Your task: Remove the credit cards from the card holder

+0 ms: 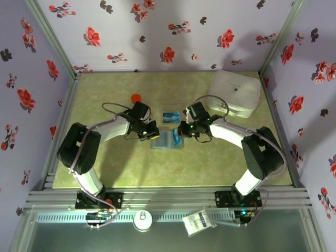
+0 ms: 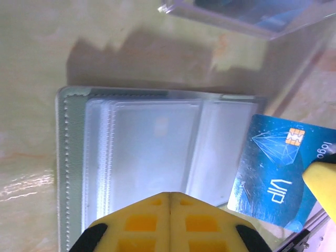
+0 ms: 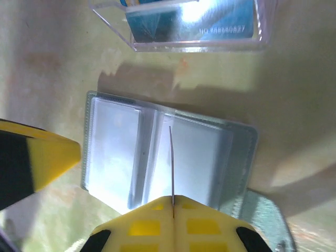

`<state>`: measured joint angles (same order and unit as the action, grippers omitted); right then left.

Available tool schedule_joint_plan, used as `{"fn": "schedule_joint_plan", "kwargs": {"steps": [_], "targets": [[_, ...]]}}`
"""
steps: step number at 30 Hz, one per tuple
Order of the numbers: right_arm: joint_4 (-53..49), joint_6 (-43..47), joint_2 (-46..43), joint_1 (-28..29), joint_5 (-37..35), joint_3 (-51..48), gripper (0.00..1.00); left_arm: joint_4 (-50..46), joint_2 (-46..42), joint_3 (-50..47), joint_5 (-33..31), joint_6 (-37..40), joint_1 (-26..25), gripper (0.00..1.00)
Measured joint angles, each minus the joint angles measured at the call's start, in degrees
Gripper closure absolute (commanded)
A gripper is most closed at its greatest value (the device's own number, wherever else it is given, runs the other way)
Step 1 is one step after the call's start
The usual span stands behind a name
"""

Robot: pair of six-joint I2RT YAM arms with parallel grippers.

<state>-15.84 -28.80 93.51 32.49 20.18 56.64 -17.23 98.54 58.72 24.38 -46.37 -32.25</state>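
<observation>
The grey-blue card holder (image 1: 163, 140) lies open on the green mat, its clear sleeves (image 2: 147, 152) facing up. My right gripper (image 3: 172, 198) is shut on a light blue credit card, seen edge-on (image 3: 171, 163) above the holder's right panel (image 3: 241, 142). In the left wrist view that card (image 2: 278, 173) shows "VIP" print and a chip, just off the holder's right edge. My left gripper (image 2: 169, 195) is shut, its tips at the holder's left panel with nothing visible between them. Both grippers meet over the holder, the left (image 1: 152, 131) and the right (image 1: 181, 131).
A clear plastic box (image 1: 170, 116) holding another blue card (image 3: 189, 21) sits just behind the holder. An orange-capped bottle (image 1: 136, 97) stands at the back left. A large white lidded container (image 1: 234, 93) occupies the back right corner. Floral walls enclose the mat.
</observation>
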Motion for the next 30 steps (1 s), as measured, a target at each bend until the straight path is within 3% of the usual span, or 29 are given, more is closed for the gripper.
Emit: {"fn": "schedule_joint_plan", "kwargs": {"steps": [8, 19, 30], "targets": [[-14.1, 22.5, 0.9, 0.0, -6.6, 11.1, 1.00, -0.6, -2.3, -0.3, -2.0, 0.0, 0.4, 0.94], [-30.0, 55.4, 11.9, 0.1, -10.4, 30.3, 1.00, 0.1, -10.5, -8.6, -3.6, 0.2, 3.7, 0.94], [-43.1, 72.5, 24.7, 0.1, -10.3, 52.5, 1.00, 0.3, -14.9, -13.5, -3.8, 0.2, 5.2, 0.94]]}}
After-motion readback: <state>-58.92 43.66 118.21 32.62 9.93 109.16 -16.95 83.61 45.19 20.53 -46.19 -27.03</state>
